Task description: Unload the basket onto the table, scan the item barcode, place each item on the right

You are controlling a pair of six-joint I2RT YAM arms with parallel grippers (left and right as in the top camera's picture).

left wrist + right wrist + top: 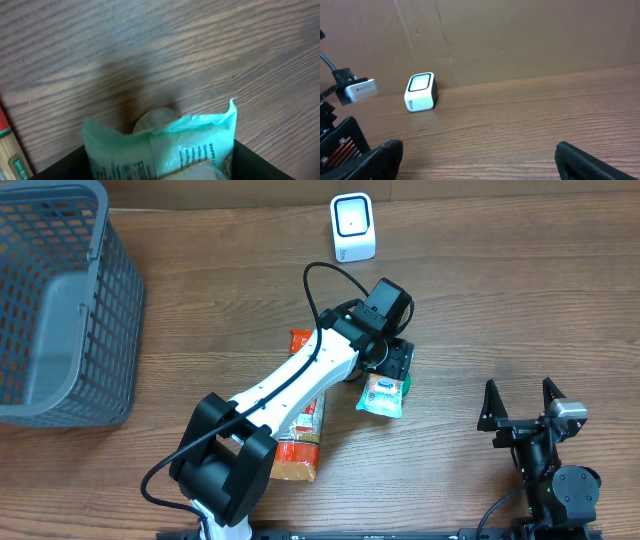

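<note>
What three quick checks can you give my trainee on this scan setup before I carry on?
1. True or false: the right gripper is holding the pouch.
2. In the overhead view, the scanner stands: A) beyond the pouch, away from the robot; B) between the right gripper's fingers; C) beneath the pouch.
3. Which packet lies partly under the left arm?

Key: 1 false, it is open and well apart from the pouch. 2 A. 3 the orange packet.
</note>
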